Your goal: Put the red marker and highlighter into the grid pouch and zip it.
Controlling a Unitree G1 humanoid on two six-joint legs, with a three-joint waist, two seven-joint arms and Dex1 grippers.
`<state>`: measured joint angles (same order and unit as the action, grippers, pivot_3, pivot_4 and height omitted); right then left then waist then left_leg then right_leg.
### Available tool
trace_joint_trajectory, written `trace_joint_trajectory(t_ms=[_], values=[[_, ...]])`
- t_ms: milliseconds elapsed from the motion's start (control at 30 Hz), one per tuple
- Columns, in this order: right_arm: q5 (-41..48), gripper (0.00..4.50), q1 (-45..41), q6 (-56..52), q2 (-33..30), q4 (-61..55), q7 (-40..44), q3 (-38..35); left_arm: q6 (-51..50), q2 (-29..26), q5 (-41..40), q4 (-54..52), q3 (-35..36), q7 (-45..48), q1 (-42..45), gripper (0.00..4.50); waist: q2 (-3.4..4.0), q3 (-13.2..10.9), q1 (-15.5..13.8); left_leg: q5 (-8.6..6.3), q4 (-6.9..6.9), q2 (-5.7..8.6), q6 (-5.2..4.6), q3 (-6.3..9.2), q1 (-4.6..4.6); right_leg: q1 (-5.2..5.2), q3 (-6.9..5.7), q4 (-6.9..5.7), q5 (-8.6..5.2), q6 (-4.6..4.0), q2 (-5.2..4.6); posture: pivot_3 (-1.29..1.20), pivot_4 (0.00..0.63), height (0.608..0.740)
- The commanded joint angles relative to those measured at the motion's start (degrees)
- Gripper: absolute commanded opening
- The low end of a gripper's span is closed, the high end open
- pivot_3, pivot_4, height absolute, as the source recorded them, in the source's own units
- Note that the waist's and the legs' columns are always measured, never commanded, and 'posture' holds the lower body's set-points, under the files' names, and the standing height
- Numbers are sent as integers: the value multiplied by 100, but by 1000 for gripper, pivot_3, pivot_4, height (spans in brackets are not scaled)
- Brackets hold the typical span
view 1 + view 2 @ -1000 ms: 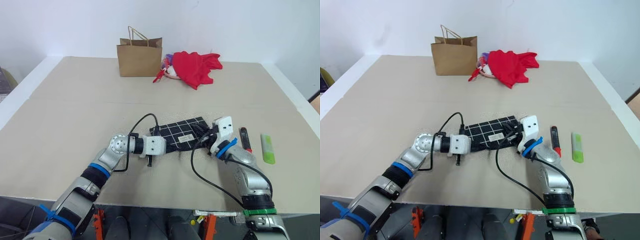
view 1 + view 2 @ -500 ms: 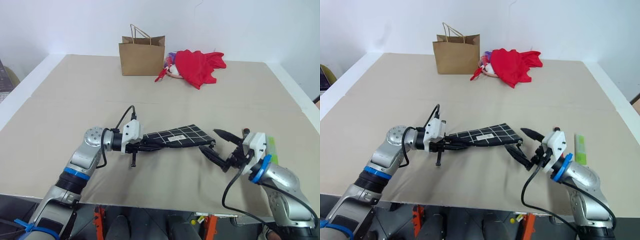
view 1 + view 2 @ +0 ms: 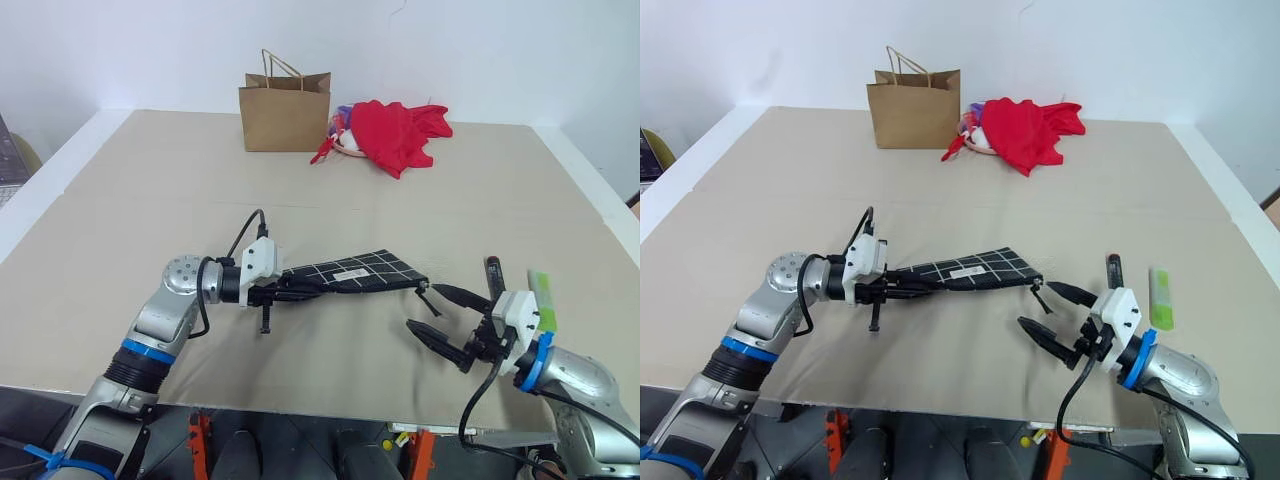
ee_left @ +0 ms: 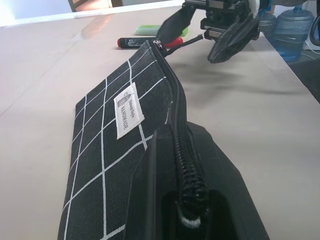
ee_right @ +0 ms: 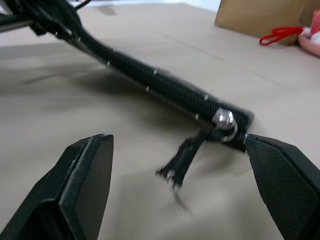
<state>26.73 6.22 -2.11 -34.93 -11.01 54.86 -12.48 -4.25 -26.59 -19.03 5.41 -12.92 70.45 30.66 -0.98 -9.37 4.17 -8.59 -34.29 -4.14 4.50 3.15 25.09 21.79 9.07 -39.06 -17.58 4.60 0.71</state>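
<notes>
My left gripper (image 3: 288, 289) is shut on the left end of the grid pouch (image 3: 355, 272) and holds it off the table, zipper edge facing me. The zipper slider (image 5: 223, 119) sits at the pouch's far end, its cord pull (image 5: 182, 158) dangling. My right gripper (image 3: 426, 309) stands open just past that end, with the cord pull loose between its fingers (image 5: 85, 175). The red marker (image 3: 1111, 268) lies on the table behind the right gripper. The light green highlighter (image 3: 1159, 297) lies to its right.
A brown paper bag (image 3: 284, 108) stands at the back of the beige table (image 3: 150, 200), with a red cloth (image 3: 400, 132) heaped beside it. The table's near edge (image 3: 330, 405) runs just under both arms.
The right gripper has opened wide and drawn back towards the near right, off the pouch's end. The left gripper has moved left and up, lifting the pouch off the table.
</notes>
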Motion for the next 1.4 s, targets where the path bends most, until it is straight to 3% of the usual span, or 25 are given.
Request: trace_joint_trajectory(t_ms=[33, 133, 233, 467, 500, 867, 1067, 1400], values=[[147, 4483, -25, 69, -92, -84, 48, -255, 16, -62, -9, -201, 131, -27, -7, 0, 0, 0, 0, 0, 0, 0, 0, 0, 0, 0, 0, 0, 0, 0, 0, 0, 150, 739], [190, 4483, -25, 5, -150, -132, 119, -273, 42, -64, 12, -196, 111, -31, -33, 0, 0, 0, 0, 0, -2, 1, 0, 1, 0, -1, 0, 0, 1, 0, 0, 0, 150, 739], [251, 3660, -43, -53, -186, -158, 151, -268, 54, -49, 17, -193, 108, -45, -33, 0, 0, 0, 0, 0, -1, 1, 0, 1, -1, -1, -1, 0, 1, 0, 0, 0, 150, 739], [267, 263, -137, -157, -180, -174, 185, -177, 53, 22, 21, -201, 94, -90, 2, 0, 0, 0, -1, 0, -1, 1, 0, 2, 0, -1, -1, 0, 1, 0, 0, 0, 150, 739], [240, 60, -152, -175, -187, -168, 190, -143, 55, 32, 24, -199, 93, -94, 7, 0, 0, 0, 0, 0, -1, 1, 0, 2, 0, -1, -2, 0, 1, 0, 0, 0, 150, 739], [455, 60, -290, -699, -405, -616, 343, 80, 34, 112, 36, -235, 75, -165, 11, 0, 1, -1, -1, 0, -1, 1, 0, 3, 0, -2, -2, 0, 1, 1, 0, 0, 150, 739], [417, 60, -798, -1670, -506, -1254, -76, 662, 55, 259, 75, -233, 26, -268, 52, 0, 1, -1, -1, 1, -4, 1, 1, 5, 0, -3, -2, 0, 2, 1, 0, 0, 150, 739], [88, 60, -1735, -2003, -191, -1137, -287, 1516, 163, 506, 230, -196, -50, -406, 95, 0, 1, -2, -5, 1, -3, 3, 1, 7, 2, -2, -5, 0, 1, 2, -1, 0, 150, 739]])
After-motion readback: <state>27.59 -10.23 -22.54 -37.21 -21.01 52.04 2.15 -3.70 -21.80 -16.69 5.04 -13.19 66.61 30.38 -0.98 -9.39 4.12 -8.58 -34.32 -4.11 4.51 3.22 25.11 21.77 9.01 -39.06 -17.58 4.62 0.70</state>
